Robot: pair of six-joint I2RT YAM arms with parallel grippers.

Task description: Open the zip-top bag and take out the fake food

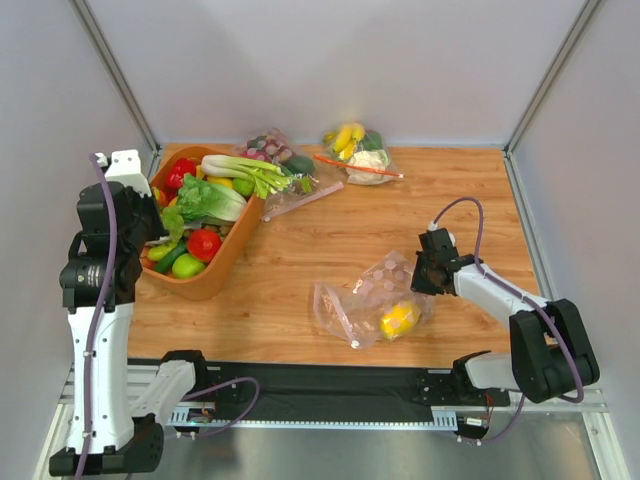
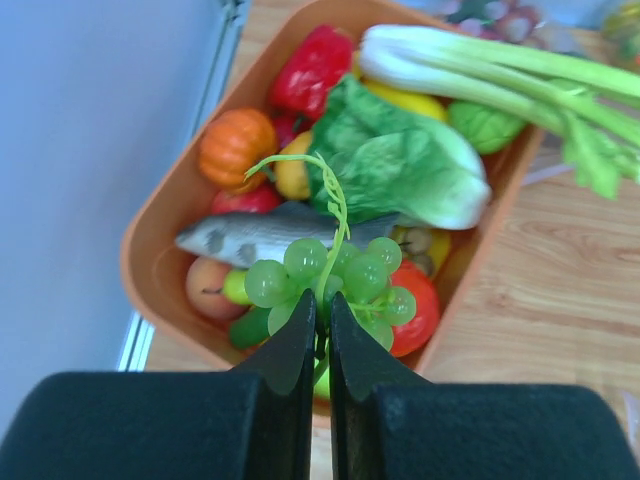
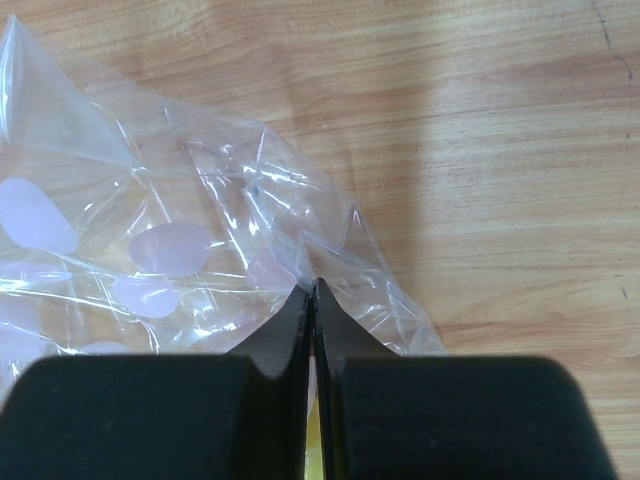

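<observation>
From above, the bag (image 1: 372,298) lies mid-desk (image 1: 450,200), long axis left-right, a lemon (image 1: 398,320) inside, nearer the low-stretched right arm, whose right fingers (image 1: 424,275) meet its right end. Left wrist: the left fingers (image 2: 308,312), held high, grip the green grapes (image 2: 330,280) above the orange bin (image 2: 150,270). Right wrist: fingers clamped on bag plastic.

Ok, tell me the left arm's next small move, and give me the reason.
Probably open the left gripper and let the small bunch of green plastic grapes drop. Its fingers are shut on the stem, and the bunch appears to hang over the filled orange plastic bin, outside the clear pink-dotted zip-top bag, which the right gripper pinches at an edge.
</observation>
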